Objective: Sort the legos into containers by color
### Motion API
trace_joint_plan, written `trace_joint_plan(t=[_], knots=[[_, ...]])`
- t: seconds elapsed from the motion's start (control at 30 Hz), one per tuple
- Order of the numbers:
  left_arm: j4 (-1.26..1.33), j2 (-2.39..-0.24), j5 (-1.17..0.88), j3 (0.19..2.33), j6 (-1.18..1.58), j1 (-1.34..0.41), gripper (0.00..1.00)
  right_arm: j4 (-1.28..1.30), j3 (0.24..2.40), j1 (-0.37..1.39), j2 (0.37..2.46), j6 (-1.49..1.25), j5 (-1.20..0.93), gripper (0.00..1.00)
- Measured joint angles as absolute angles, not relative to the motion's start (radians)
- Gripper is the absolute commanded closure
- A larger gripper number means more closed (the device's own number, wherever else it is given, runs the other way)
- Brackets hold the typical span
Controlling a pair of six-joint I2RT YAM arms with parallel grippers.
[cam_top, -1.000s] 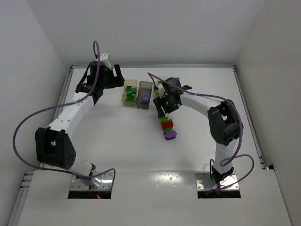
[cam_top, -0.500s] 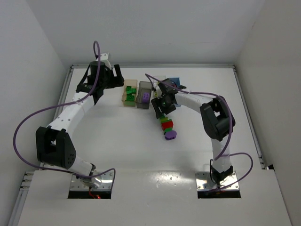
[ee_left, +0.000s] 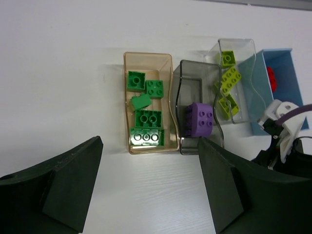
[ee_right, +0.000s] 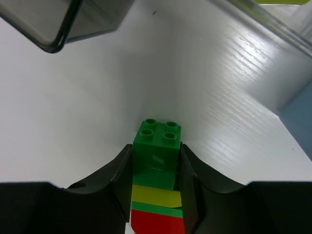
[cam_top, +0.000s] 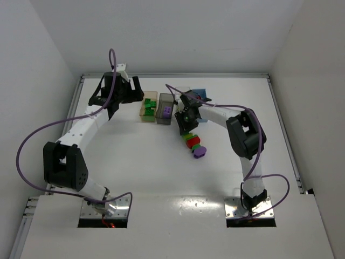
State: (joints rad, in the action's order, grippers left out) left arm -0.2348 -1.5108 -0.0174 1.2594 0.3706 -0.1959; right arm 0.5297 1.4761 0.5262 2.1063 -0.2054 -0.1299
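Jaws check: your right jaws pinch the dark green lego (ee_right: pixel 157 146), lower centre; left jaws spread near tan container (ee_left: pixel 126 102).

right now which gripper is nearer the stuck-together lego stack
Right. The right gripper is shut on the lego stack at its dark green end; the left gripper hangs open by the tan bin, well off to the stack's left.

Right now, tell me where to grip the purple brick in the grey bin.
From above, through the open top of the grey bin. Pinch the purple brick across the faces pointing along the bin's length: floor is bare there, while the long walls probably crowd the other sides.
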Motion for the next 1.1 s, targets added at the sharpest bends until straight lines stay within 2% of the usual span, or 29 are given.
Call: trace_joint_plan(t=[0.13,0.37,0.53,0.7,0.93,1.1], knots=[[-0.208,-1.508,-0.141,1.193,0.375,-0.156,0.15,0.527,1.472,0.525,2.094,-0.211,-0.209,0.96],[-0.092,-1.492,-0.558,0.996,0.443,-0.051,0.17,0.509,1.469,0.505,1.952,-0.293,-0.411,1.0],[-0.019,-1.47,-0.725,0.942,0.5,-0.056,0.18,0.479,1.482,0.48,1.871,-0.405,-0.422,1.0],[-0.004,-1.39,-0.752,0.922,0.511,-0.121,0.18,0.469,1.482,0.467,1.838,-0.517,-0.327,1.0],[-0.021,-1.308,-0.71,0.911,0.456,-0.309,0.17,0.471,1.504,0.459,1.838,-0.664,-0.221,1.0],[-0.039,-1.307,-0.657,0.903,0.445,-0.322,0.17,0.441,1.538,0.45,1.838,-0.747,-0.183,1.0]])
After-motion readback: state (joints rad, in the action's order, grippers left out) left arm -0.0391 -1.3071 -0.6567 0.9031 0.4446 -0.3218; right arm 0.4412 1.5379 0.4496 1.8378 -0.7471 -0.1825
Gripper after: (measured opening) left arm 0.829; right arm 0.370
